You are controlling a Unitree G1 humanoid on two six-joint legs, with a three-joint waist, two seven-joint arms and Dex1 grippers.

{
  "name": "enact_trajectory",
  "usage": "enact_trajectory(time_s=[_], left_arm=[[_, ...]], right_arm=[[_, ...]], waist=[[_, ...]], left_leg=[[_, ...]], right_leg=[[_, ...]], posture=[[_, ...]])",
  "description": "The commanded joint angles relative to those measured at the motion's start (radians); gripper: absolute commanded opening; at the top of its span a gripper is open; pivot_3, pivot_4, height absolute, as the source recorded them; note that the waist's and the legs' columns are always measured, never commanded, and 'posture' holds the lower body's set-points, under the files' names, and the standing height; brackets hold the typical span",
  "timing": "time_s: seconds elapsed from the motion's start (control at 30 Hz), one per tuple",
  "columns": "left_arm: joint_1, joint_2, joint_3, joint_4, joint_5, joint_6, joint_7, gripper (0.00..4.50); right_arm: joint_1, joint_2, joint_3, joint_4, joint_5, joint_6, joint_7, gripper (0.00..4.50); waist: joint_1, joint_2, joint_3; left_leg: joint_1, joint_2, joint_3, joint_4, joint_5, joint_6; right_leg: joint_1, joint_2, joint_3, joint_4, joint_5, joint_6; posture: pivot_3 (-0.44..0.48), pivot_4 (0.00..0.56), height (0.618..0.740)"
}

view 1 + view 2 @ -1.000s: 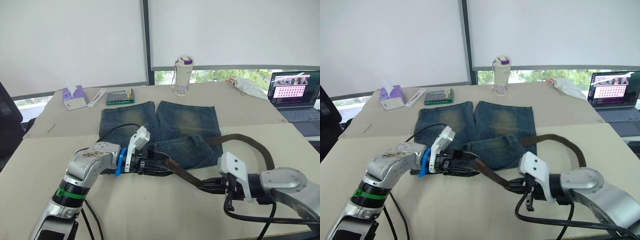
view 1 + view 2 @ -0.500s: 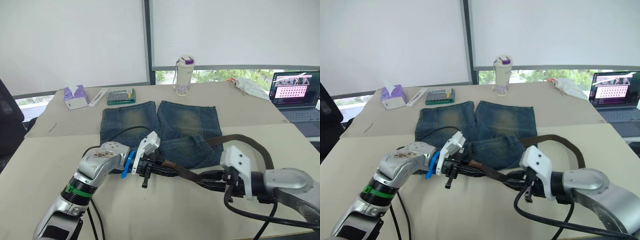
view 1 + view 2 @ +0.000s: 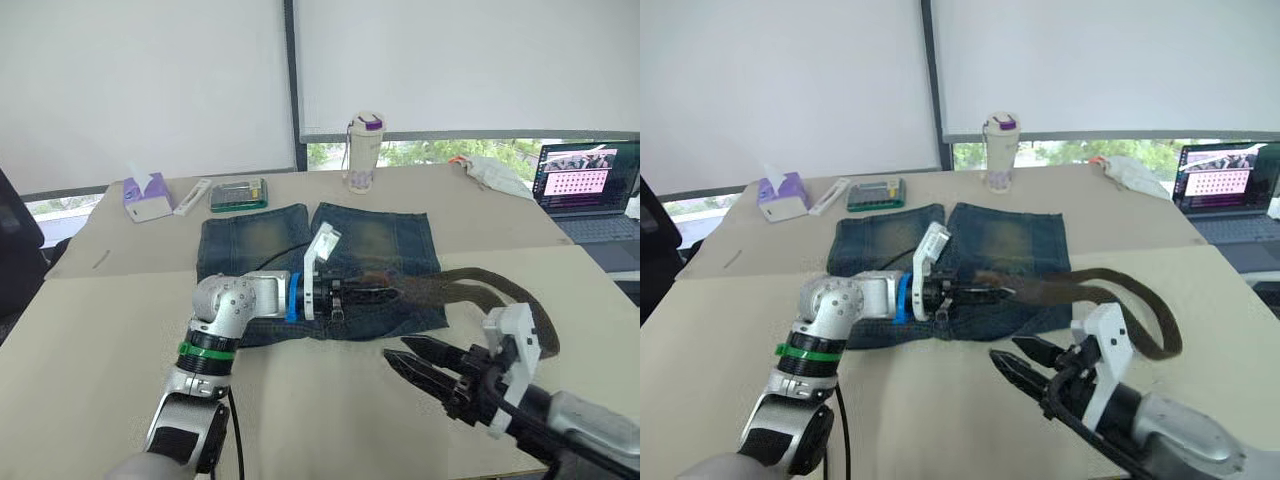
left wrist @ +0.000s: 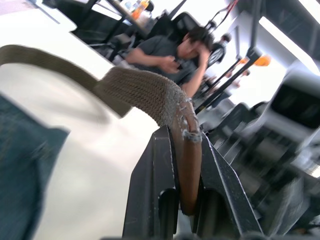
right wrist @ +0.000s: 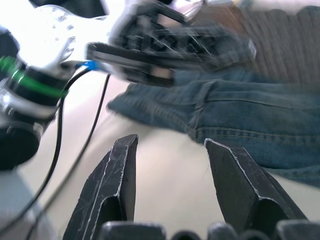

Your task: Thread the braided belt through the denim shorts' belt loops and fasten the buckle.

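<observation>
The denim shorts lie flat on the table, their waistband toward me. The braided belt runs from the waistband area out to the right and curls back in a loop. My left gripper hovers over the waistband, shut on the belt's brown woven end. My right gripper stands open and empty above the bare table in front of the shorts, apart from the belt; its fingers frame the denim. I cannot make out the buckle or the belt loops.
At the back of the table stand a tissue box, a white tube, a green case and a bottle. A laptop and a white cloth sit at the far right. A seated person is beyond the table.
My left gripper shut on the belt's end and carried it rightward over the shorts. My right gripper opened, let go of the belt and rose.
</observation>
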Motion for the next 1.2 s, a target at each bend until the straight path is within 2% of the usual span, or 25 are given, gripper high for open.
enact_trajectory(time_s=[0.03,0.17,0.43,0.53,1.07,1.2], left_arm=[[-0.016,0.017,0.035,-0.022,-0.071,0.071,-0.002,0.0],[-0.002,0.035,0.031,-0.045,-0.09,0.096,0.002,0.0],[0.016,0.052,0.06,-0.081,-0.141,0.133,0.034,0.0],[0.031,0.061,0.063,-0.096,-0.158,0.144,0.04,0.0],[0.036,0.08,0.079,-0.091,-0.232,0.177,0.075,0.0],[0.031,0.085,0.075,-0.081,-0.233,0.174,0.073,0.0]], right_arm=[[-0.028,0.062,0.072,0.009,-0.034,-0.079,-0.069,2.41],[-0.082,0.138,0.082,0.055,0.011,-0.172,-0.092,2.41],[-0.157,0.164,0.092,0.109,0.079,-0.249,-0.079,2.41],[-0.181,0.155,0.091,0.134,0.086,-0.252,-0.083,1.61],[-0.214,0.184,0.106,0.164,0.107,-0.278,-0.093,1.61],[-0.214,0.191,0.108,0.168,0.097,-0.28,-0.093,0.56]], waist=[[-0.002,0.001,0.0],[-0.001,0.001,-0.001],[-0.001,0.003,-0.002],[-0.004,0.004,-0.002],[-0.005,0.006,-0.003],[-0.006,0.006,-0.004]], left_leg=[[0.001,0.0,0.0,0.0,0.002,-0.003],[0.002,-0.001,0.0,0.0,0.003,-0.005],[0.001,-0.001,-0.001,0.0,0.002,-0.004],[0.001,-0.001,-0.001,0.0,0.002,-0.003],[0.0,-0.001,-0.001,0.0,0.002,-0.003],[0.0,-0.001,-0.001,-0.001,0.002,-0.003]], right_leg=[[-0.001,0.0,0.0,0.0,0.001,-0.001],[-0.003,0.0,0.0,0.0,0.003,-0.004],[-0.004,0.0,0.0,0.0,0.004,-0.006],[-0.004,0.0,0.0,0.0,0.004,-0.006],[-0.006,0.0,0.0,0.0,0.004,-0.007],[-0.006,0.0,0.0,0.0,0.004,-0.007]], posture=[[0.0,0.15,0.74],[0.0,0.15,0.74],[0.0,0.15,0.74],[0.0,0.15,0.74],[0.0,0.15,0.74],[0.0,0.15,0.74]])
